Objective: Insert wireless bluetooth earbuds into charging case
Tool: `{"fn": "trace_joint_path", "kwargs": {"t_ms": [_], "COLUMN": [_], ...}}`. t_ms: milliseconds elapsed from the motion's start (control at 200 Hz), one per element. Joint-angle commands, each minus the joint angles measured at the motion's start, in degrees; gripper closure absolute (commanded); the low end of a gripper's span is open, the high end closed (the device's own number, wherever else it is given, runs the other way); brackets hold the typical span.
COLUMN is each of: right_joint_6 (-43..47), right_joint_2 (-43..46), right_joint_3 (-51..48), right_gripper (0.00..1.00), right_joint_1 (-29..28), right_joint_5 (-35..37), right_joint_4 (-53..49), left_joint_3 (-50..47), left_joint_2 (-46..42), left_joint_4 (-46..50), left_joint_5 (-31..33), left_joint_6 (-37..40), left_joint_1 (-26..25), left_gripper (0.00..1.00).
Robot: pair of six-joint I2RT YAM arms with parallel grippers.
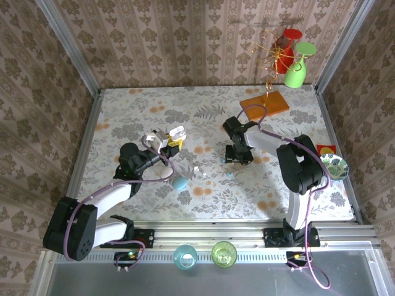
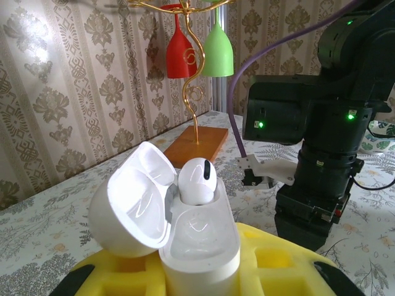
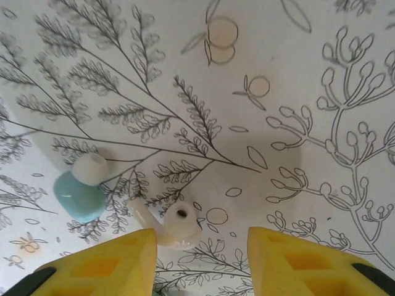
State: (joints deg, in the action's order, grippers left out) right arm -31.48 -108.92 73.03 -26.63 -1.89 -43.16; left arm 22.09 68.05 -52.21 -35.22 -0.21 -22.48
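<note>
**Task roughly half complete.** The charging case (image 2: 200, 246), its lid swung open to one side, is clamped upright between the yellow fingers of the left gripper (image 1: 171, 142) and is held above the table (image 1: 123, 117). The seated earbud (image 2: 197, 179), white, is lodged in the far socket, and the near socket is seen to be empty. The loose white earbud (image 3: 173, 223) lies on the table close to a teal earbud (image 3: 79, 194) with a pale tip. The right gripper (image 3: 202, 242) is poised over the loose white earbud with its jaws parted and nothing grasped. What is left, by judgement, is for this earbud to be picked up, carried across and pressed into the empty socket. A blue case (image 1: 180, 182) rests on the table between the arms, and whether the teal earbud is meant for it cannot be told. The surface is covered by a pale cloth printed with leaves and orange fruit. The enclosure is lined with patterned wallpaper. A gold stand (image 2: 196, 92) on a wooden base, hung with a red glass (image 2: 179, 52) and a green glass (image 2: 218, 54), is placed at the far right.
</note>
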Motion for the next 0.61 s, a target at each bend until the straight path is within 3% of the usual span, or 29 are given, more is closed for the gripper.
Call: {"fn": "trace_joint_path", "kwargs": {"t_ms": [0,390,600], "right_joint_6": [-0.2,-2.6,-7.4], "right_joint_2": [1.7,7.6,9.6], "right_joint_3": [-2.1,-4.7,-7.8], "right_gripper": [0.55,0.54,0.56], "right_joint_1": [-0.6,-0.6,1.2], "right_joint_5": [1.2,2.8,-1.4], "right_joint_4": [-2.7,-0.5,5.4], "left_joint_3": [-0.4,-0.2,-0.3], "left_joint_2": [-1.1,-2.3,-2.6], "left_joint_4": [-0.9,0.2,0.2], "left_joint_5": [0.3,0.3,0.4], "left_joint_6": [1.1,1.5,1.8], "left_joint_1": [-0.3,-0.3,-0.3], "left_gripper": [1.00,1.00,1.00]}}
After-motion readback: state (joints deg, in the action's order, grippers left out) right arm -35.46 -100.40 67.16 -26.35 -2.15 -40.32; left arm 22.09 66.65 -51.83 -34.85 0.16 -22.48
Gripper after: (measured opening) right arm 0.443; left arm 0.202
